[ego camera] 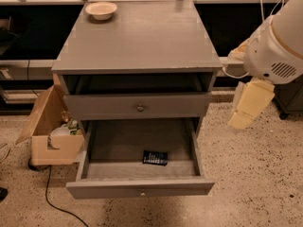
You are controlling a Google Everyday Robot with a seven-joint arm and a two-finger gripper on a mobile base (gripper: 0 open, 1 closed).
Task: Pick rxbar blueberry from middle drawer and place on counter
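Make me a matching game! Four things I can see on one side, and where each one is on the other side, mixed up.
Things:
1. rxbar blueberry
2. bowl
3. cardboard box
4. gripper

Places:
A. on the floor, left of the middle drawer
B. in the air, right of the counter
C. inside the open middle drawer
D. at the counter's far left corner

Pairs: 1-C, 2-D, 3-A, 4-B
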